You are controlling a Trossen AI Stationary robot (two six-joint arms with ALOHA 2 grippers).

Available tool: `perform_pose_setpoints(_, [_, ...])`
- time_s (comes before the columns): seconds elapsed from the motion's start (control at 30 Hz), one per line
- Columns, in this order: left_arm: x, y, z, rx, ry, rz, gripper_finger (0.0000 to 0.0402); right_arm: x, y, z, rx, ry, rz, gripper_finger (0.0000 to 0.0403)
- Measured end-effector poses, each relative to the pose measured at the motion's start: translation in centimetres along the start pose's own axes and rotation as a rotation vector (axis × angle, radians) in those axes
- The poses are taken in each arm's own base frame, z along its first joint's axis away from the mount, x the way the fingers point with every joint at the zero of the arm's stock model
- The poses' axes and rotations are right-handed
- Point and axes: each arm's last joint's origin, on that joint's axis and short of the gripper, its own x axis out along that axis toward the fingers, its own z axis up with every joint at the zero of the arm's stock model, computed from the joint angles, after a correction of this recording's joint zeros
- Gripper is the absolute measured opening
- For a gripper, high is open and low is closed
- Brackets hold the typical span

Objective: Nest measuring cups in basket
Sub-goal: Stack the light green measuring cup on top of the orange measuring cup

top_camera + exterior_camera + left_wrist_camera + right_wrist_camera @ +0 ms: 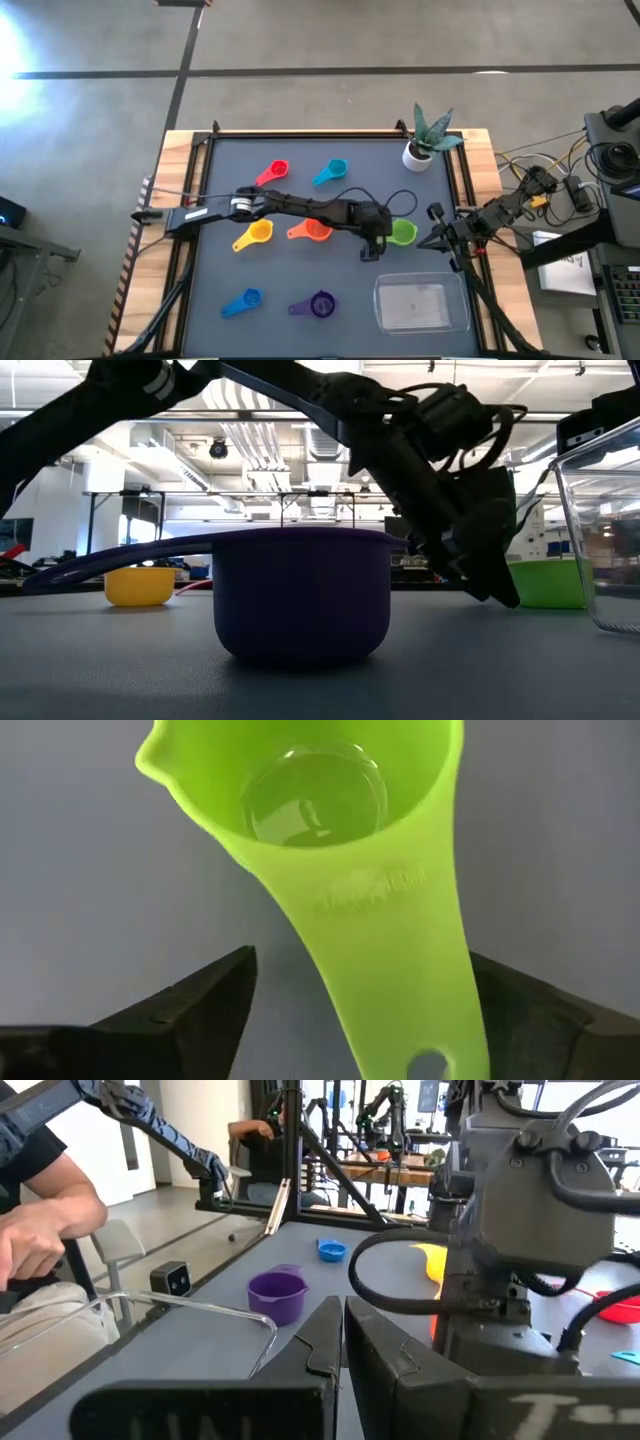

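Left arm stretched across the dark matte table, left gripper tilted down, fingers spread either side of the glossy green cup handle, not gripping, cup at centre-right, clear rounded basket toward five o'clock, right gripper parked alongside, fingers together.

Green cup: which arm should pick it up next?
Left. The left gripper is open, its jaws straddling the handle of the green cup on the table, so it likely only needs to close. The right gripper waits shut beside the cup.
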Motion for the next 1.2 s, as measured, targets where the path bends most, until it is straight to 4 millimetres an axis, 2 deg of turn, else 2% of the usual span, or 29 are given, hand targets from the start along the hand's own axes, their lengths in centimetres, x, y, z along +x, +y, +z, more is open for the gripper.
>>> perform_pose_setpoints(0.17, [0.1, 0.0, 0.3, -0.032, 0.027, 0.000, 0.0231, 0.0, 0.0, 0.0, 0.000, 0.000, 0.000, 0.0009])
perform_pose_setpoints(0.4, [-0.2, 0.0, 0.4, -0.038, 0.047, 0.000, 0.0104, 0.0, 0.0, 0.0, 0.000, 0.000, 0.000, 0.0009])
perform_pose_setpoints(1.03, [-2.9, 0.5, 1.5, 0.050, 0.145, -0.014, 0.0103, 0.0, 0.0, 0.0, 0.000, 0.000, 0.000, 0.0009])
perform_pose_setpoints(1.2, [-4.4, 0.8, 1.6, 0.050, 0.162, -0.030, 0.0102, 0.0, 0.0, 0.0, 0.000, 0.000, 0.000, 0.0009])
